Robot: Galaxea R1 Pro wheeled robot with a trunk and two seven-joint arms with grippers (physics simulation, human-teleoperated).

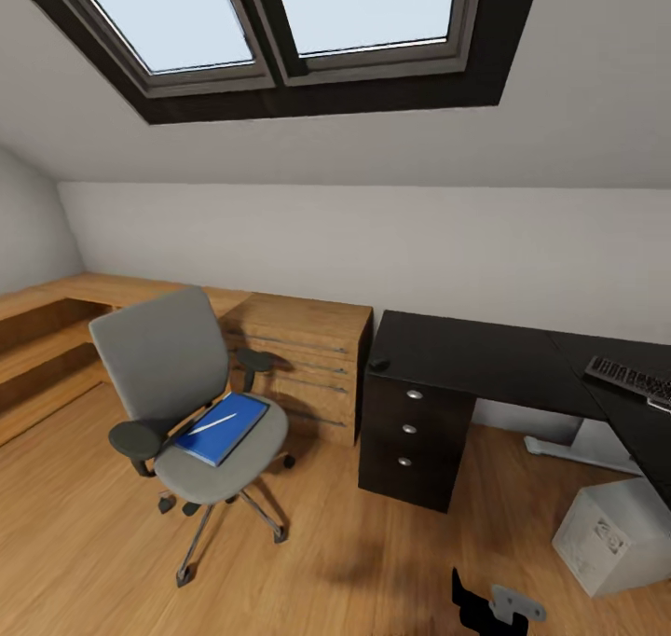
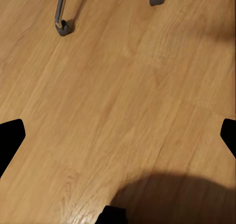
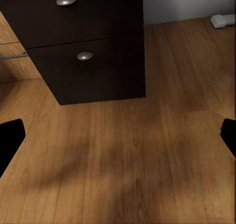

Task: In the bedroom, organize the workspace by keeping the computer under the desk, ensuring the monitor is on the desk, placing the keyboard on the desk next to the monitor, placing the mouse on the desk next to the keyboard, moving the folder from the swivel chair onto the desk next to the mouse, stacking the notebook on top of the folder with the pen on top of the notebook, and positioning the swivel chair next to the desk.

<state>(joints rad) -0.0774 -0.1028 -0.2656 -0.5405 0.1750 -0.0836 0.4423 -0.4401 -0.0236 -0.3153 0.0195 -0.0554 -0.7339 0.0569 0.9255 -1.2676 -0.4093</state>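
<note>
Both hands (image 2: 118,135) (image 3: 118,135) hang spread open over bare floor; folder (image 1: 222,428) lies on swivel chair (image 1: 182,394).

A wooden dresser (image 1: 298,361) stands against the white wall (image 1: 373,244) under a skylight (image 1: 280,20); wood floor (image 1: 84,533) below.

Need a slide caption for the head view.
Blue folder on the swivel chair; keyboard on the black desk.
</note>
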